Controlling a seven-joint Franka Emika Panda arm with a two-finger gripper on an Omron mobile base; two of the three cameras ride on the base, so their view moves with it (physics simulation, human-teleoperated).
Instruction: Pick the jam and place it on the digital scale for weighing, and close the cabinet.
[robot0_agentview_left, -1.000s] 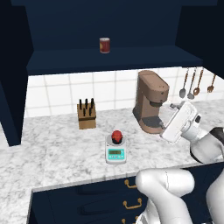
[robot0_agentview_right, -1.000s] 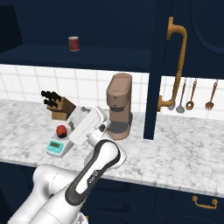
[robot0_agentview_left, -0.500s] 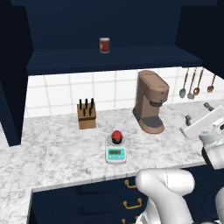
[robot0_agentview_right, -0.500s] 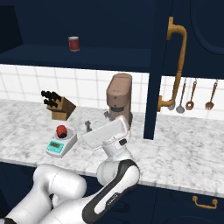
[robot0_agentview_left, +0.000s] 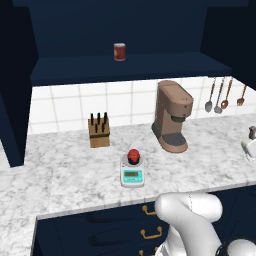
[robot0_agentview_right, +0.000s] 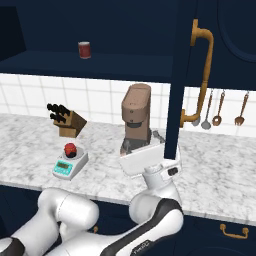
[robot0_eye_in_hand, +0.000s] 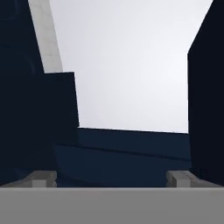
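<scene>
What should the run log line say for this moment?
jam: on digital scale | cabinet door: open | end effector: open, empty, beside door

Glossy white rounded arm (robot0_agentview_right: 150, 220) segments, dark joint bands, a boxy white hand (robot0_agentview_right: 147, 161) and 2 small grey fingers (robot0_eye_in_hand: 41, 178).

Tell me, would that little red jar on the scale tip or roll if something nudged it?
The jam looks squat and rounded, so it probably resists tipping. It sits on the small digital scale, raised above the counter, so a firm push might slide it off. On its side it would likely roll.
</scene>
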